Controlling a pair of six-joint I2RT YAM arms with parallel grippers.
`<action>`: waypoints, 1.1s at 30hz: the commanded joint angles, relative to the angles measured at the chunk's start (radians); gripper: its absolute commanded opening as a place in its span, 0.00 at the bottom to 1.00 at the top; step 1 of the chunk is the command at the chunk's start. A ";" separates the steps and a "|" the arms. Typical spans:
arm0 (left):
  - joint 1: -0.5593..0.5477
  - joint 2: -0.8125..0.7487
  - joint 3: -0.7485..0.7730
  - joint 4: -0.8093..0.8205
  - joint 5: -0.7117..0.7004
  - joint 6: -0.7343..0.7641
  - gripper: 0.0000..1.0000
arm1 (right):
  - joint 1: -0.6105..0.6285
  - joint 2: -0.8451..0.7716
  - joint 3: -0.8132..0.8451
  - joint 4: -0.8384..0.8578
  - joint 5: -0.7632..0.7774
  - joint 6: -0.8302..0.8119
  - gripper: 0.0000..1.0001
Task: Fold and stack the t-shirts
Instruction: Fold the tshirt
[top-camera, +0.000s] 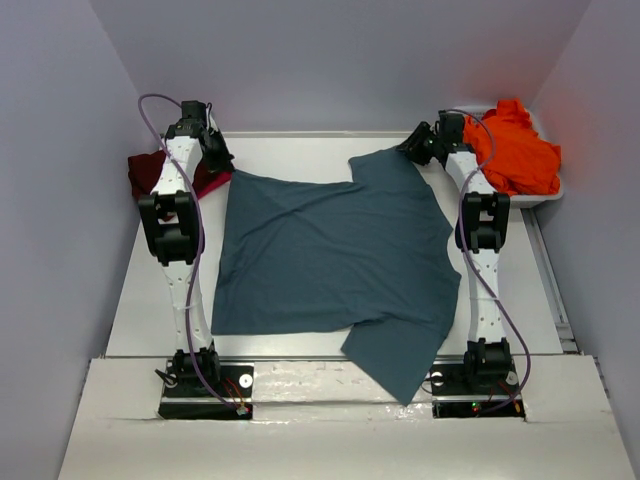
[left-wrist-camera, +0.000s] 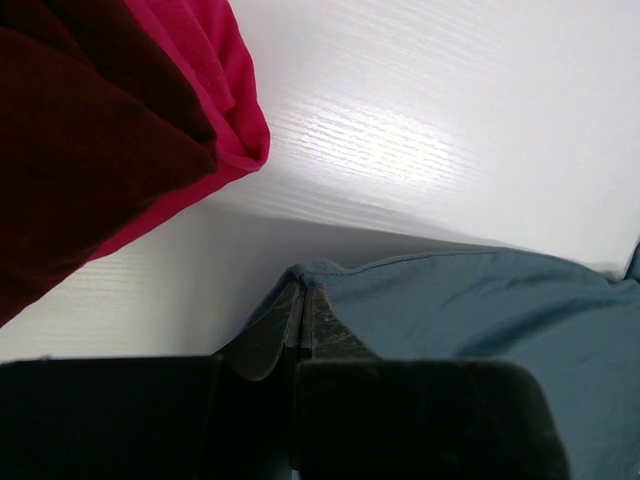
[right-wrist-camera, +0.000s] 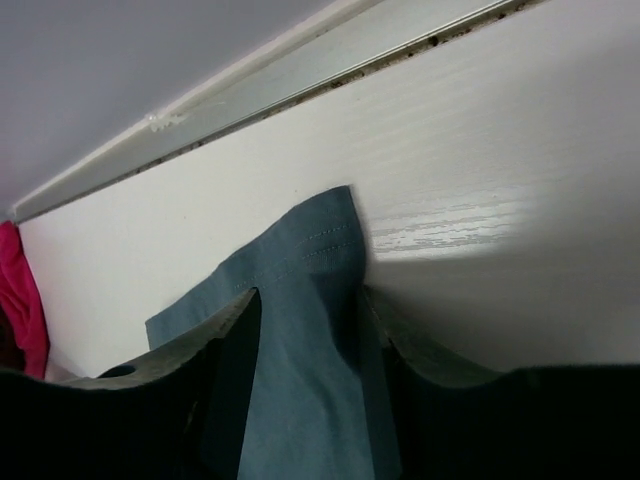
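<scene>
**Inspector:** Position of the work item?

**Assessor:** The teal-blue shirt (top-camera: 330, 250) lies spread flat at the centre of the table (top-camera: 300, 145). Its near sleeve (top-camera: 400, 350) overhangs the front edge at 5 o'clock. The maroon shirt (top-camera: 150, 170) and pink shirt (left-wrist-camera: 200, 60) are piled at 10 o'clock. The orange shirt (top-camera: 515, 150) sits in the white tub (top-camera: 550, 195) at 2 o'clock.

**Inspector:** Jaw condition?

**Assessor:** The left gripper (left-wrist-camera: 302, 295), at the shirt's 10 o'clock corner, has its jaws pressed together on the hem. The right gripper (right-wrist-camera: 310, 300), at 1 o'clock, has its jaws apart. They straddle only the edge part of the far sleeve (right-wrist-camera: 320, 240) and are still open, so nothing is clamped there yet.

**Inspector:** Hazards?

**Assessor:** There are three, in my judgement.
- **Uneven lift:** If the right jaws catch only the sleeve's edge, or the sleeve slips out as they close, the lift would be one-sided and the cloth would skew.
- **Thin left hold:** The left grip is on very little hem, so a brisk pull could strip it free.
- **Crowding and drag:** The pink shirt lies just beside the left fingers, so a sideways move toward 9 o'clock might drag the pile. The overhanging near sleeve could also snag on the table edge during the fold.
</scene>
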 joint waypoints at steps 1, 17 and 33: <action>0.000 -0.086 0.001 -0.004 0.009 0.009 0.06 | 0.011 0.030 -0.045 -0.141 -0.018 -0.019 0.44; 0.000 -0.075 0.020 -0.006 -0.004 0.012 0.06 | 0.011 -0.032 -0.057 -0.181 0.017 -0.029 0.07; 0.000 -0.037 0.063 0.000 -0.044 0.009 0.06 | 0.002 -0.265 -0.154 -0.207 0.095 -0.049 0.07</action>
